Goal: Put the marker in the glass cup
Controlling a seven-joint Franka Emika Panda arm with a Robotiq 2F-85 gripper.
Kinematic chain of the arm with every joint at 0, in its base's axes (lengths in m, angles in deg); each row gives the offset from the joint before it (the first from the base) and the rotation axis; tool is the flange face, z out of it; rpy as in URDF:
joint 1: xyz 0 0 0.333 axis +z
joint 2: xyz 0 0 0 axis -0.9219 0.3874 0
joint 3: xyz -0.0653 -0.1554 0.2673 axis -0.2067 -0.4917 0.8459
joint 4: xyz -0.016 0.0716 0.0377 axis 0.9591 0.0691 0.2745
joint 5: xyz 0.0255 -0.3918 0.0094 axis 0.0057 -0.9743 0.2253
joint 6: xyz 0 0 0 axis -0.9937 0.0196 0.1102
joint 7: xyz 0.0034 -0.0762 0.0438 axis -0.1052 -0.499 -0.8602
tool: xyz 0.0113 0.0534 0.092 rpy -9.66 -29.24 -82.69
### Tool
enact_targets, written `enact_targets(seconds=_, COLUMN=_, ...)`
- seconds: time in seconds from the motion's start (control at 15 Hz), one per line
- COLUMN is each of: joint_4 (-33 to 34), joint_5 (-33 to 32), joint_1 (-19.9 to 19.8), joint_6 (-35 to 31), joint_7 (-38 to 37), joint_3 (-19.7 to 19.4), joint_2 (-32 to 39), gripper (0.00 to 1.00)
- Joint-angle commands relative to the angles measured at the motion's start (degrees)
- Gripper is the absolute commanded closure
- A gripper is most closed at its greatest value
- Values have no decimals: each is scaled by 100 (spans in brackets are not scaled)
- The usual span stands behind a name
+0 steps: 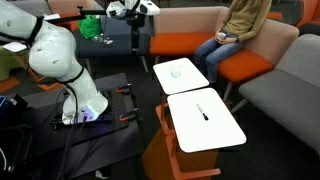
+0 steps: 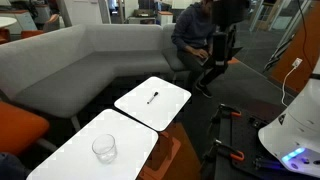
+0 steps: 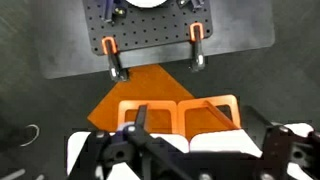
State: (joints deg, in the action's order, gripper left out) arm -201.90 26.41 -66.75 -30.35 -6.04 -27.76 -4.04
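The black marker (image 1: 203, 110) lies flat on one of two white tabletops (image 1: 215, 135); it also shows in an exterior view (image 2: 153, 98). The clear glass cup (image 2: 104, 149) stands upright on the adjoining tabletop, faint in an exterior view (image 1: 178, 72). My gripper (image 2: 220, 55) hangs high in the air, well away from both tabletops, and shows in an exterior view (image 1: 137, 20). In the wrist view its fingers (image 3: 200, 150) are spread apart with nothing between them. Marker and cup are not in the wrist view.
A person (image 2: 195, 35) sits on the sofa behind the tabletops and shows in an exterior view (image 1: 240, 30). The robot base stands on a black clamped plate (image 3: 180, 40). Orange frames (image 3: 175, 115) carry the tabletops. Grey and orange sofas (image 2: 90, 60) surround them.
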Motion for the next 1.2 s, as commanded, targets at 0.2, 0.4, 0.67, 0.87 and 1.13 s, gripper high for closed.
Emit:
enact_targets(seconds=0.2, joint_4=6, joint_5=10, joint_1=-24, joint_6=9, joint_7=13, joint_3=20, joint_2=0, gripper=0)
enact_targets(seconds=0.4, joint_4=6, joint_5=10, joint_1=-24, joint_6=9, joint_7=13, joint_3=20, joint_2=0, gripper=0)
enact_targets(seconds=0.67, joint_4=283, joint_5=542, joint_1=-279, joint_6=-1507, joint_7=-1003, joint_3=40, joint_2=855, gripper=0)
enact_targets(seconds=0.87, joint_4=667, joint_5=669, joint_1=-550, joint_6=-2854, joint_7=-1290, joint_3=-131, joint_2=2033, gripper=0)
enact_targets(seconds=1.13, joint_4=1645, joint_5=975, joint_1=-795, joint_6=-3977, joint_7=-1478, joint_3=-592, joint_2=3862, gripper=0)
